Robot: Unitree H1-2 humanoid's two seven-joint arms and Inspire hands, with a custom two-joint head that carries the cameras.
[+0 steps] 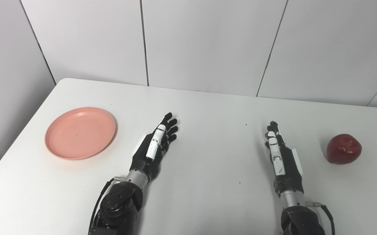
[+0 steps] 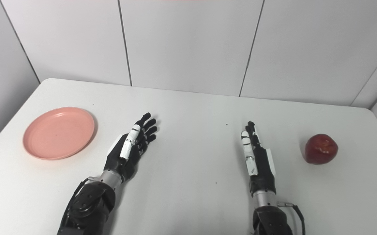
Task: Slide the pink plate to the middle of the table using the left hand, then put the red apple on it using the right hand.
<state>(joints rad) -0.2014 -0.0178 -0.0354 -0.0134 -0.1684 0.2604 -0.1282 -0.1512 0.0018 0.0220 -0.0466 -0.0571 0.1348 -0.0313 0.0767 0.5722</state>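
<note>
Presently, operator, your left hand [image 1: 154, 147] lies low over the table [image 1: 208, 169], edge-on, fingers [image 1: 170, 125] stretched forward and a little apart, with nothing in its grasp — released. It points away from you and slightly rightward, its dark forearm entering from the lower left of the view. Whether the hand actually rests on the surface cannot be told from these views.

Your right hand [image 1: 281, 156] is likewise extended and unladen, fingers straight and close together, aimed toward the far edge of the table. It holds nothing.

Moving outward: the pink plate [image 1: 80, 133] sits flat on the left part of the table, just to the left of your left hand and apart from it — no contact. It carries nothing. It is plainly off the table's middle.

The red apple [image 1: 343, 148] stands upright on the right part of the table, beyond your right hand to its right, with a clear gap between them. Plate and apple lie well apart, with both hands between them.

White wall panels [image 1: 208, 42] with dark seams rise behind the far edge of the table.
</note>
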